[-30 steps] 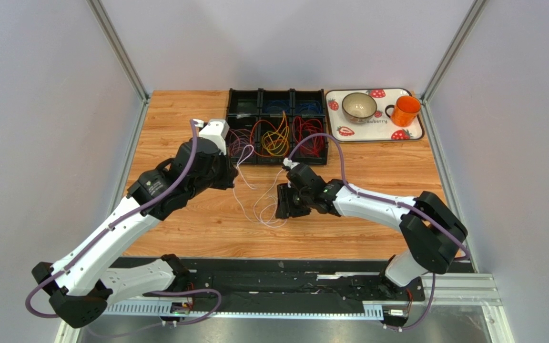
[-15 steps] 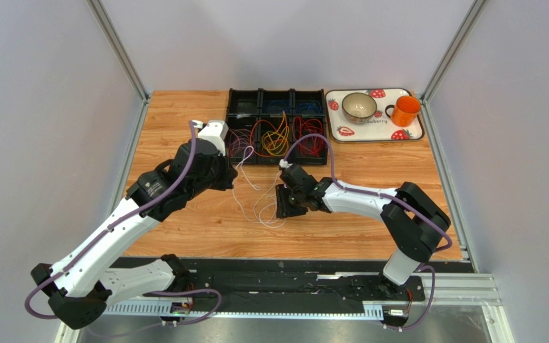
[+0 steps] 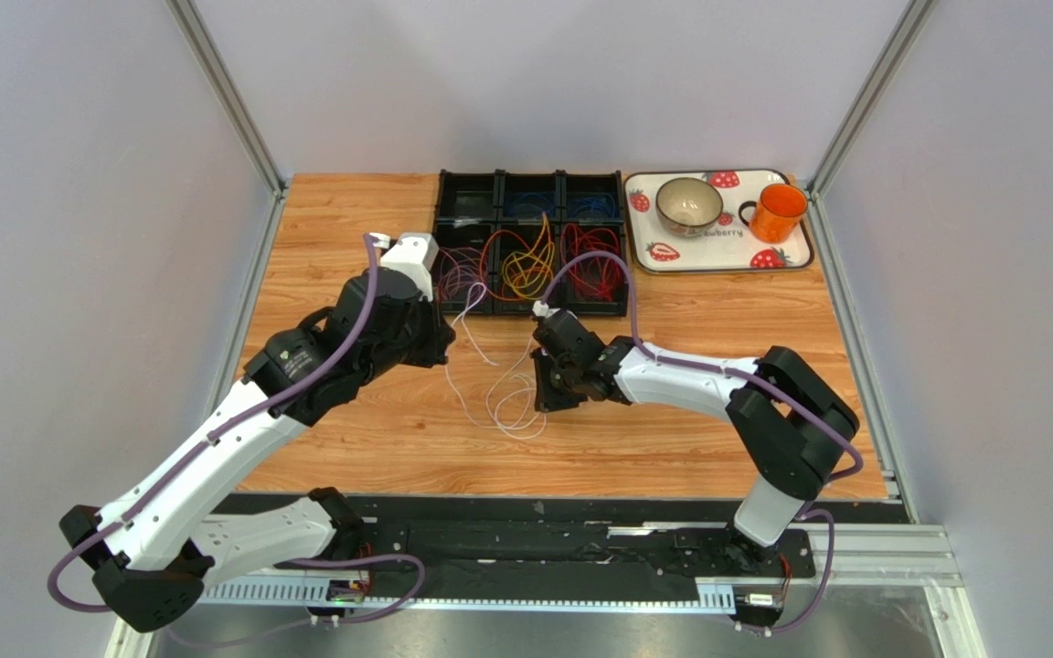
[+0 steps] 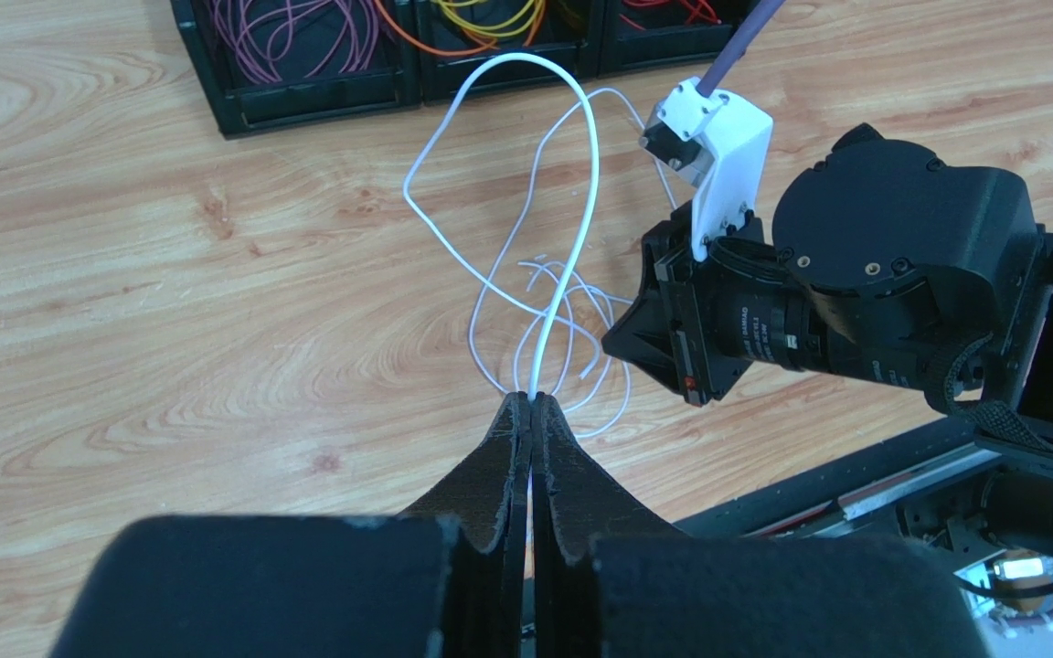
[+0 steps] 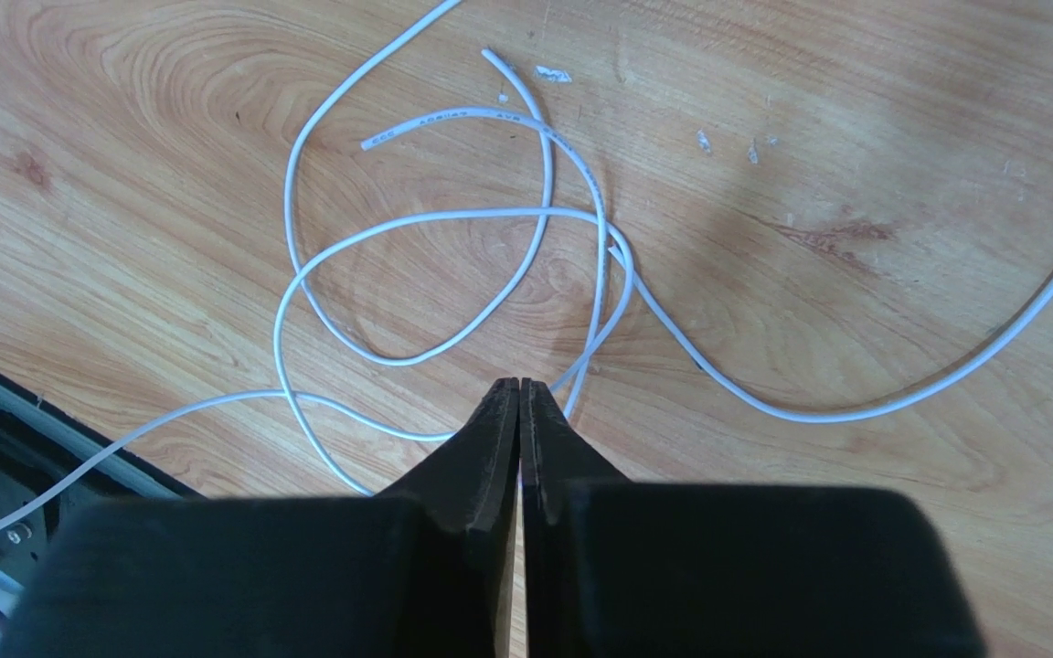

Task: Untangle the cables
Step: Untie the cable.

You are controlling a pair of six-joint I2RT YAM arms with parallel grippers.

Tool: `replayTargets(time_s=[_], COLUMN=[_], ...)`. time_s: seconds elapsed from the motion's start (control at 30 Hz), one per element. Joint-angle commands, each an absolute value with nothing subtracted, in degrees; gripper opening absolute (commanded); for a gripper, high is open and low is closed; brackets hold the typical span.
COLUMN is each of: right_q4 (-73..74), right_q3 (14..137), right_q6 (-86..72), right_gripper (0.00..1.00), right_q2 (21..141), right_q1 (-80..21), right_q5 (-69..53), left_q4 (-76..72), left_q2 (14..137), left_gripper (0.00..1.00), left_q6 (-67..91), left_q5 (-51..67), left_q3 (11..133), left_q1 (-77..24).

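**Top external view.** A black divided bin (image 3: 439,206) sits at the far edge of the wooden table (image 3: 340,233). Its compartments hold purple cables (image 3: 461,281), orange and yellow cables (image 3: 525,267), red cables (image 3: 590,267) and blue cables (image 3: 539,206). To the right of the bin is a strawberry-print tray (image 3: 649,254) with a bowl (image 3: 690,203) and an orange mug (image 3: 777,213) on it. On the near side of the bin, loose white cables (image 3: 507,398) lie looped on the wood. The left gripper (image 3: 436,350) is at their left, near the bin's front left corner. The right gripper (image 3: 543,391) is at their right edge, in front of the bin's middle.

**Left wrist view.** The left gripper (image 4: 532,411) has its fingers pressed together on one strand of the white cables (image 4: 556,309). That strand rises from the tips in a tall loop reaching nearly to the bin's front wall (image 4: 312,103). The thinner strands tangle just beyond the fingertips, beside the right arm's wrist (image 4: 889,261).

**Right wrist view.** The right gripper (image 5: 520,398) has its fingers closed tip to tip, low over the table (image 5: 834,165). The white cables (image 5: 491,215) cross in several overlapping loops just ahead. One strand runs in under the right fingertip, but I cannot tell whether it is pinched.
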State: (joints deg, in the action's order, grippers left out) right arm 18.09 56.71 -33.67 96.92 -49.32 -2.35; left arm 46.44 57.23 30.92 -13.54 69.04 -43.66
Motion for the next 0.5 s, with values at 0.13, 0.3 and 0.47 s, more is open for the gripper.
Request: replayTargets(time_s=[0.13,0.3,0.47], right_q4=[18.4,19.0,19.2], right_q3=[58.7,58.4,59.0], right_q6=[-32.5,-32.0,-31.3], right_gripper=[0.00,0.17,0.22], right_q2=[96.4,94.9,96.2], right_q1=[-49.5,-49.5,-49.5], right_q5=[0.0,3.4,4.4], left_q4=[45.5,45.4,45.3], left_q2=[55.6,55.6,55.6], left_gripper=[0.00,0.00,0.00], left_q6=[30.6,30.8,30.8], left_q5=[-13.7,-13.6,-13.4], left_q3=[69.5,69.2,68.8], left_q1=[-43.3,-43.3,-43.3])
